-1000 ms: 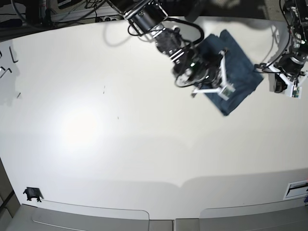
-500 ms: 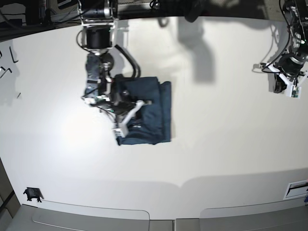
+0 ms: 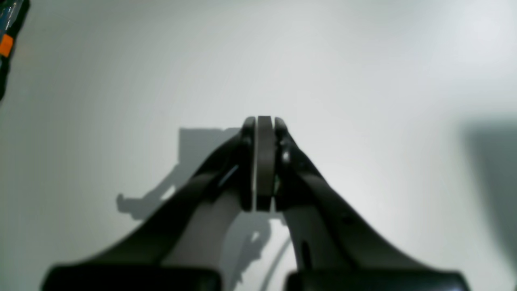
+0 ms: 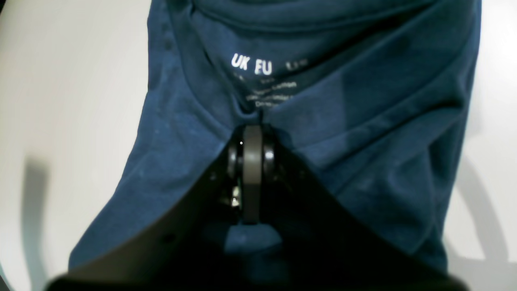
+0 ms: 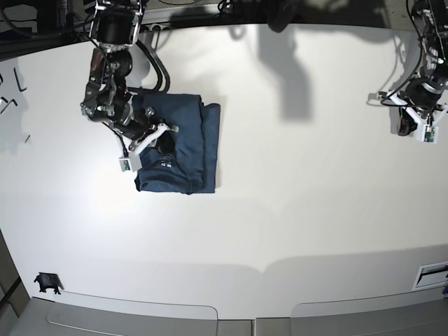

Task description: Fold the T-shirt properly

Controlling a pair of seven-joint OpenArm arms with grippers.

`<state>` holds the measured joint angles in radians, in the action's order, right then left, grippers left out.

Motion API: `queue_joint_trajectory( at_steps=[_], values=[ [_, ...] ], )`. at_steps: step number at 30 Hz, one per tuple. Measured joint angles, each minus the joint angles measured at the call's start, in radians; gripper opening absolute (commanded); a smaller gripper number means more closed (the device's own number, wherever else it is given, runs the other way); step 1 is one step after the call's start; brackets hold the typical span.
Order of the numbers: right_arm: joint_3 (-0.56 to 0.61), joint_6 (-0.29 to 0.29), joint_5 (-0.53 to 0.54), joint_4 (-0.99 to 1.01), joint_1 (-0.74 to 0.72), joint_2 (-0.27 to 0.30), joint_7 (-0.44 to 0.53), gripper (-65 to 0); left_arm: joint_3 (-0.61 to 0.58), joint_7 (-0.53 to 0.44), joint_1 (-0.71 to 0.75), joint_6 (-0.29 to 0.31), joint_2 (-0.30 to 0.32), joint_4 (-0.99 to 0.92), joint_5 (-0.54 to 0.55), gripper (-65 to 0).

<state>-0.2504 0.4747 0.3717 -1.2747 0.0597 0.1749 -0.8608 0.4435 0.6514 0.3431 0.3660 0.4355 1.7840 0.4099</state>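
- Dark navy cotton bunches at the tip of my right claw (image 4: 252, 139), whose jaws are pressed together on a pinch of the T-shirt (image 4: 323, 121) just below its printed neck label (image 4: 264, 81).
- White letters on that label read "UK" and "EU"; the smaller lines beneath are too blurred to read.
- In the wrist view the cloth spreads from my right claw toward the top of the frame, creased in slanting folds, with bare white table (image 4: 60, 101) on both sides.
- In the base view the T-shirt (image 5: 185, 150) lies folded into a compact block in the upper left of the frame, and my right claw (image 5: 159, 140) sits over its left part.
- My left claw (image 3: 264, 125) is closed on nothing, its pads meeting flat above plain white table (image 3: 363, 81).
- In the base view my left claw (image 5: 406, 126) hangs at the upper right edge, well apart from the T-shirt.
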Motion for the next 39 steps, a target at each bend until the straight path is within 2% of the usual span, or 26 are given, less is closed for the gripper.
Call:
queue_joint_trajectory(
  at_steps=[4, 13, 20, 25, 31, 36, 39],
  values=[
    [0.0, -0.003, -0.008, -0.072, 0.056, 0.0, -0.003, -65.0, 0.0, 0.0, 0.0, 0.0, 0.0, 0.0, 0.0, -65.0],
    [0.006, -0.031, -0.104, -0.242, 0.085, 0.0, -0.133, -65.0, 0.0, 0.0, 0.0, 0.0, 0.0, 0.0, 0.0, -65.0],
    [0.006, -0.052, -0.085, -0.297, -0.01, 0.001, -0.213, -65.0, 0.0, 0.0, 0.0, 0.0, 0.0, 0.0, 0.0, -65.0],
    [0.006, -0.053, -0.056, -0.3, -0.183, 0.002, -0.09, -65.0, 0.0, 0.001, 0.0, 0.0, 0.0, 0.0, 0.0, -65.0],
    [0.005, -0.054, -0.069, -0.299, -0.335, -0.001, -0.057, -65.0, 0.0, 0.001, 0.0, 0.0, 0.0, 0.0, 0.001, -65.0],
    [0.018, -0.052, -0.064, -0.258, -0.46, -0.01, 0.043, -65.0, 0.0, 0.001, 0.0, 0.0, 0.0, 0.0, 0.0, -65.0],
    [0.018, -0.053, -0.072, -0.195, -0.526, -0.008, 0.151, -65.0, 0.0, 0.0, 0.0, 0.0, 0.0, 0.0, 0.0, -65.0]
  ],
)
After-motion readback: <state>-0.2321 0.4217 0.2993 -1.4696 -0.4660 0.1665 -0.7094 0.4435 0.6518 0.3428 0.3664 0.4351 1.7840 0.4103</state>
